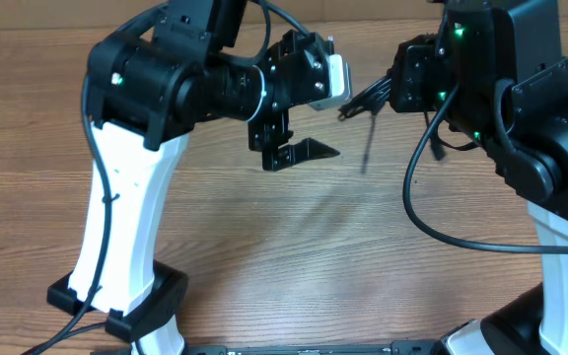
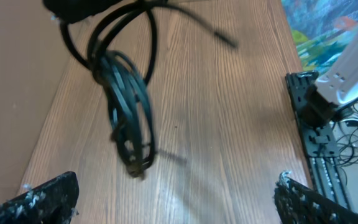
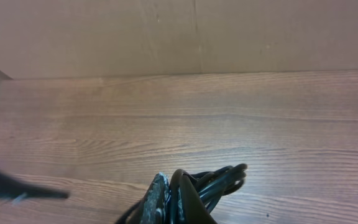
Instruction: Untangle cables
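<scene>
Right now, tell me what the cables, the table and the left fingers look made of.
The cables: black rubber or plastic sheath, slightly glossy; they bend in loose loops and catch light. The table: wood or wood-look laminate, matte; brown grain lines run along it. The left fingers: black, rough pads flecked white; material unclear, perhaps hard plastic.

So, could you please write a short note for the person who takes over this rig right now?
Left gripper: open and empty, facing the bundle.
Right gripper: shut on the cables, which hang above the table as a coil with loose loops and one free end.
Done: bundle lifted off the table.
Left to do: all the untangling; the loops are not yet separated.
</scene>
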### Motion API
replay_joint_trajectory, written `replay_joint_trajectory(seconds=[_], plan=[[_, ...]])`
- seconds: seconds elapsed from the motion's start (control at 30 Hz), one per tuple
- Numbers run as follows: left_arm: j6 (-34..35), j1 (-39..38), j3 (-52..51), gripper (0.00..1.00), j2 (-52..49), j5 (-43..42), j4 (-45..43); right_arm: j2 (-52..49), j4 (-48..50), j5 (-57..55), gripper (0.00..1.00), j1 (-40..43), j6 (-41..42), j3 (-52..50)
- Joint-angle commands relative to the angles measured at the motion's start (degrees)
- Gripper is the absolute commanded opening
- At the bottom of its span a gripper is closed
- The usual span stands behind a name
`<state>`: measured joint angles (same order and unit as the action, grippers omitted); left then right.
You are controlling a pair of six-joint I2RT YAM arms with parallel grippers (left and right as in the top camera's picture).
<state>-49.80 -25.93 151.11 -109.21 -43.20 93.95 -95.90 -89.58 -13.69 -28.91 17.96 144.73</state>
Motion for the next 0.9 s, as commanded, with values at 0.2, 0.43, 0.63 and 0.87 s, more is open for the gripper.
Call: replay_joint_trajectory(seconds=[0.2,0.43,0.63,0.87], plan=[[-3.15,0.52,0.0,0.76,-7.5,-9.44,-2.75,0.24,-0.35,1.97,0.04,0.04,-0.48,0.52],[7.06,6.54,1.42,0.04,-6.27,5.75,0.24,0.28,-1.25,1.79,0.04,2.29,-0.48,0.52],[24.72,35.01,1.77,0.04,1.11,5.99,2.86,0.28,-0.81,2.49,0.04,10.32,-1.29,0.52],[26.03,38.4,1.62,0.04,5.18,1.4,2.84,0.26,-0.7,21.16,0.04,24.17,-3.52,0.5]])
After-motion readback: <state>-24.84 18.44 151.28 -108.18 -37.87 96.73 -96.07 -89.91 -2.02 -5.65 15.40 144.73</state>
